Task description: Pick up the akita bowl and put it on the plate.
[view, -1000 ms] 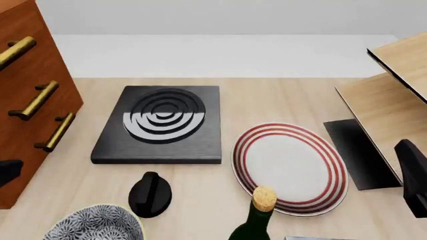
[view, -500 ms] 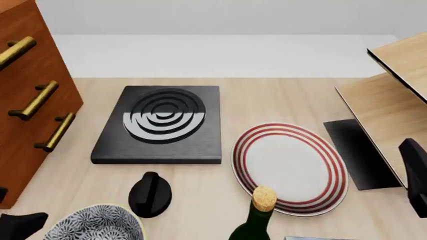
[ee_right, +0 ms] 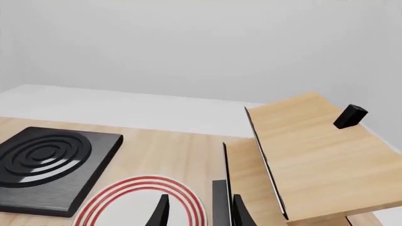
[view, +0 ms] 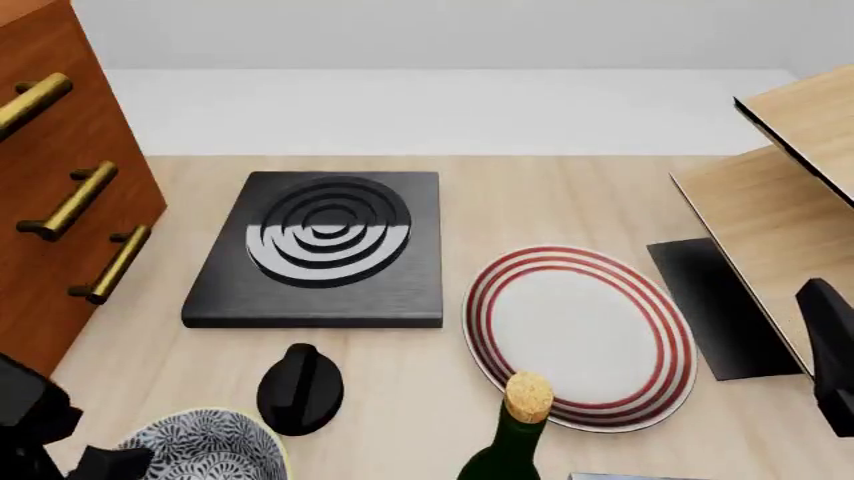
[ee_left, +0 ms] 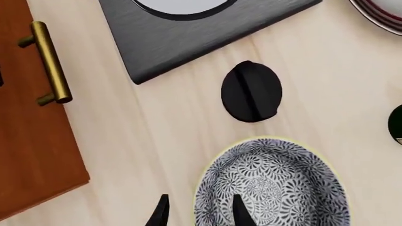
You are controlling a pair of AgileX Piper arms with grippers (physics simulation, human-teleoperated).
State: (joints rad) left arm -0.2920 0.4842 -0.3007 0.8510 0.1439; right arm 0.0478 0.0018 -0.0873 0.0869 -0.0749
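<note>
The akita bowl [ee_left: 283, 183], black-and-white floral with a pale rim, sits at the table's near left edge [view: 200, 450]. My left gripper [ee_left: 199, 197] is open and straddles the bowl's rim: one finger stands outside the wall, the other over the inside. In the front view the left arm [view: 40, 415] sits just left of the bowl. The plate [view: 581, 335], white with red rings, lies right of centre with nothing on it, and also shows below my right gripper [ee_right: 199, 197], which is open with nothing between its fingers. The right arm [view: 834, 355] is at the right edge.
A black square slab [view: 320, 250] with concentric rings lies behind the bowl. A black knob [view: 300, 388] sits between bowl and slab. A corked green bottle [view: 514, 440] stands by the plate's near rim. A wooden drawer cabinet [view: 54, 200] is on the left, wooden shelves [view: 787, 200] on the right.
My left arm has come in from the left edge and dropped to the bowl's left side. The right arm, bowl and plate have hardly moved.
</note>
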